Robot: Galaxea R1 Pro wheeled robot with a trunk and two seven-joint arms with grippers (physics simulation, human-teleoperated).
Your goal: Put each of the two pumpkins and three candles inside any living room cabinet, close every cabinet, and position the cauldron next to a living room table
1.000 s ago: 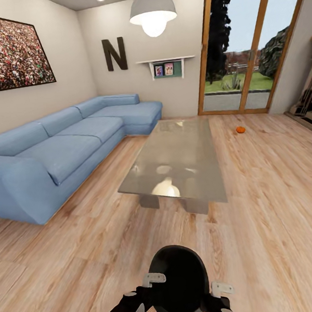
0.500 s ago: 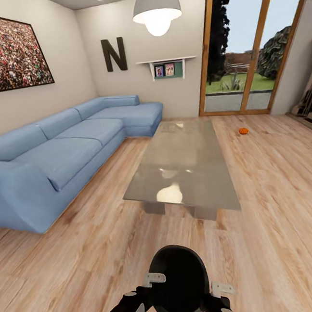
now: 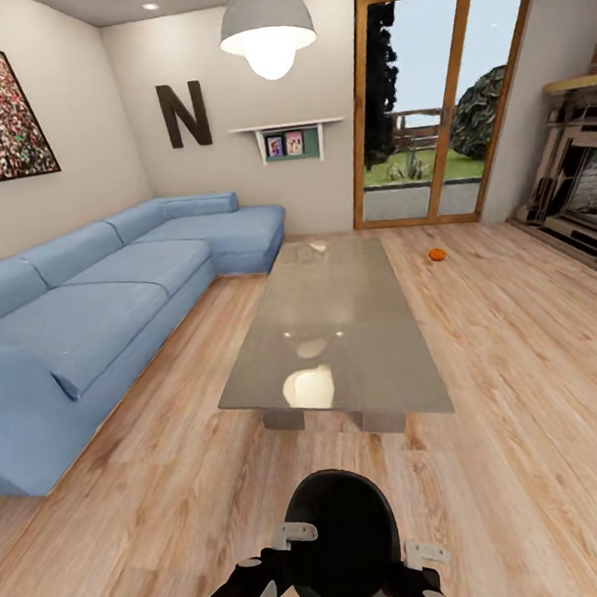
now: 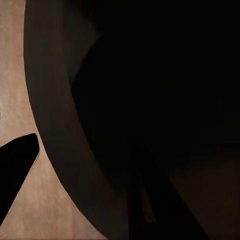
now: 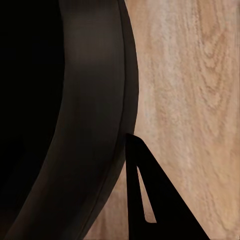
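We hold the matt black, round-bellied cauldron [image 3: 343, 544] low before us over the pale wood-grain floor [image 3: 535, 420], left gripper [image 3: 290, 533] and right gripper [image 3: 422, 555] each clamped on its thick rim. Ahead stands the glossy grey rectangular table [image 3: 330, 332]; a ribbed orange pumpkin [image 3: 436, 254] lies beyond, near the glass doors [image 3: 425, 108].

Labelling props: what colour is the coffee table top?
Glossy grey, reflecting the lamp; table shows best in the head view.

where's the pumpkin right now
In the head view, one pumpkin lies on the wooden floor, right of the far end of the coffee table and in front of the glass doors.
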